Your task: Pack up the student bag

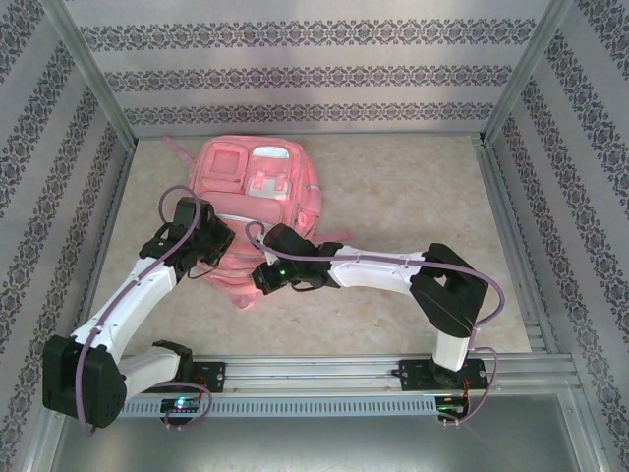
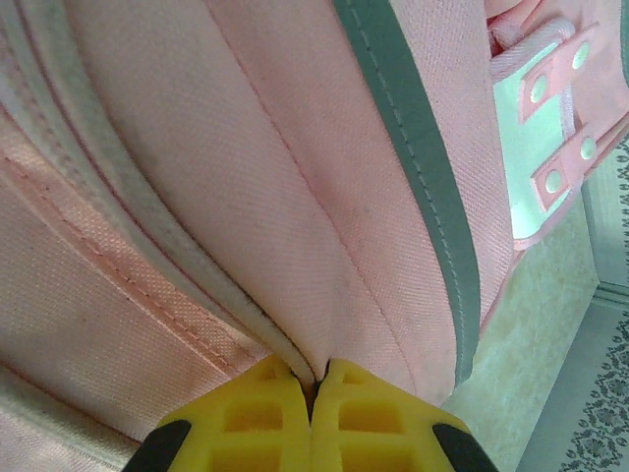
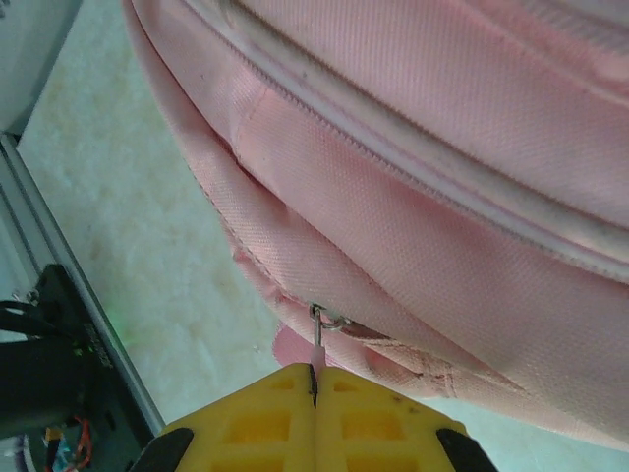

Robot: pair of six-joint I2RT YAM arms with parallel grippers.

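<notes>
Left fingers (image 2: 307,385) are pressed tight together, and a crease of the student bag (image 1: 260,172) runs right into the tips, so they look pinched on a fold of pink fabric next to a pale zip line (image 2: 147,236). Past that fold there's a grey-green trim band (image 2: 423,177) running up the bag. Further out is a pale mint panel (image 2: 526,167) with two pink snap tabs (image 2: 560,74) across it. The tabs just show round snaps, and I can't read any lettering on them.

Right fingers (image 3: 322,379) are also closed, clamped on the zipper pull (image 3: 317,344). It's a thin pink tab hanging off a little metal ring (image 3: 331,321) at the bag's near-end seam. Above it a long whitish zip (image 3: 423,167) runs diagonally across the woven pink cloth, with the mottled beige table (image 3: 147,226) off to the left.

From the top camera, the bag lies flat on the table towards the back, a bit left of centre, with its front pockets facing up and its bottom end near the back wall. Both arms reach in to its near end, the left one at the left side and the right one at the near edge. There's patterned wallpaper (image 1: 314,74) all around and a metal rail (image 1: 344,369) along the front where the arm bases sit.
</notes>
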